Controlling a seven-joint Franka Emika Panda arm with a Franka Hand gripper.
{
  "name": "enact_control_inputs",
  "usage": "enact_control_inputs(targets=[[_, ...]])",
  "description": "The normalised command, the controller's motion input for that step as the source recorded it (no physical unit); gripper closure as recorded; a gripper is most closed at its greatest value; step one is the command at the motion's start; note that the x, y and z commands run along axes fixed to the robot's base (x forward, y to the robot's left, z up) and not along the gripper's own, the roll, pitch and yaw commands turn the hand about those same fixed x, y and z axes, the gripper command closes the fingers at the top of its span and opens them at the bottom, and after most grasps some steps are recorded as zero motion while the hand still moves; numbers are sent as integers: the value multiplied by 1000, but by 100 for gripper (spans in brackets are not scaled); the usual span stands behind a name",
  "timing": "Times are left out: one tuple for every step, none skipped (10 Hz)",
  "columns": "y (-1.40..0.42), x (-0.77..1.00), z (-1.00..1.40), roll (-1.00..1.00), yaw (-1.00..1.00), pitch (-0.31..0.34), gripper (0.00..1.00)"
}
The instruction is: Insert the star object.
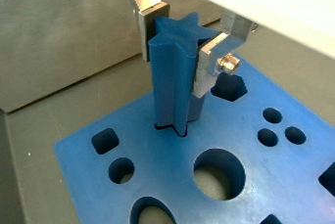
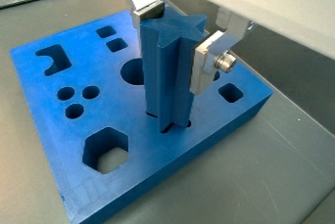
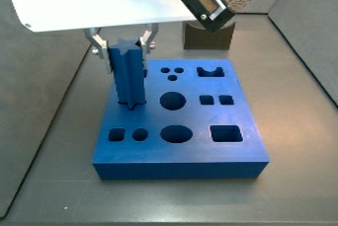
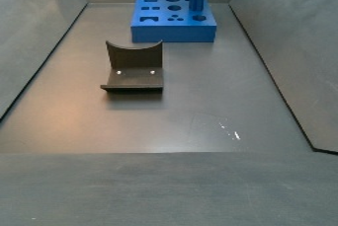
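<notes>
Dark L-shaped fixture stands nearest on the grey counter. Wide blue block with many shaped holes lies beyond. Tall, slim, ridged blue star-profile peg stands upright, its lower end in a block hole. End effector clamps the peg's top between its silver plates.

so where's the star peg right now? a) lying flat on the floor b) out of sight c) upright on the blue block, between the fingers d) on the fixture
c: the star peg stands upright, its foot on the blue block, the gripper fingers either side of its top.
</notes>
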Motion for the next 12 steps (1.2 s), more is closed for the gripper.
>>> enact_control_inputs(targets=[[0, 0, -486, 161, 131, 0, 100], [0, -31, -440, 137, 289, 0, 100], [20, -49, -457, 149, 417, -7, 100], [60, -60, -454, 137, 480, 0, 100], [31, -74, -440, 61, 414, -10, 100], [6, 0, -500, 24, 0, 0, 100], [0, 0, -537, 37, -3, 0, 100], [0, 0, -566, 0, -29, -19, 100], [0, 0, -554, 0, -46, -26, 100], [0, 0, -540, 0, -49, -26, 100], [0, 0, -534, 41, -40, -27, 100], [0, 0, -560, 181, 0, -56, 100]])
